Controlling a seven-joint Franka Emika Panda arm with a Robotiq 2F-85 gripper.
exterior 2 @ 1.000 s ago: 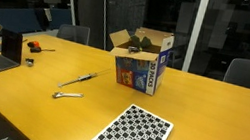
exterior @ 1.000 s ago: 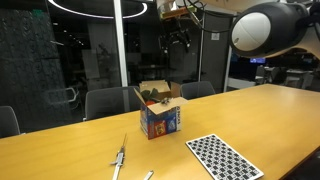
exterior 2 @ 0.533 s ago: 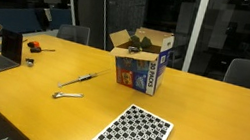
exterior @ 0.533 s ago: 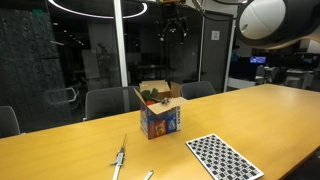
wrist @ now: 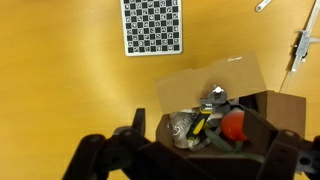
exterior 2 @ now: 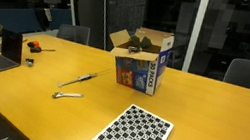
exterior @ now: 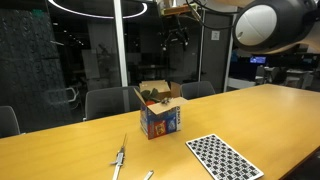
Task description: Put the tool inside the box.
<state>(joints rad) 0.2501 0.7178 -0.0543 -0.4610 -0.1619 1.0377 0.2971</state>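
Observation:
The box [exterior: 160, 120] stands on the yellow table with its brown flaps open; its blue printed sides show in both exterior views [exterior 2: 143, 71]. In the wrist view I look down into the box [wrist: 190, 85]. The tool [wrist: 205, 116], short and dark with a black and yellow handle, lies inside it among a red thing and a grey thing. My gripper [exterior: 178, 42] hangs high above the box. Its fingers [wrist: 205, 150] are spread apart and hold nothing.
A black-and-white checkered board [exterior: 222, 157] lies in front of the box. A longer silvery-grey tool [exterior 2: 80, 78] and a small pale piece [exterior 2: 68, 96] lie on the table beside it. A laptop [exterior 2: 7, 46] stands at the table's end. Chairs line the far side.
The arm high above the box has shifted a little, up and sideways. Nothing on the table has moved.

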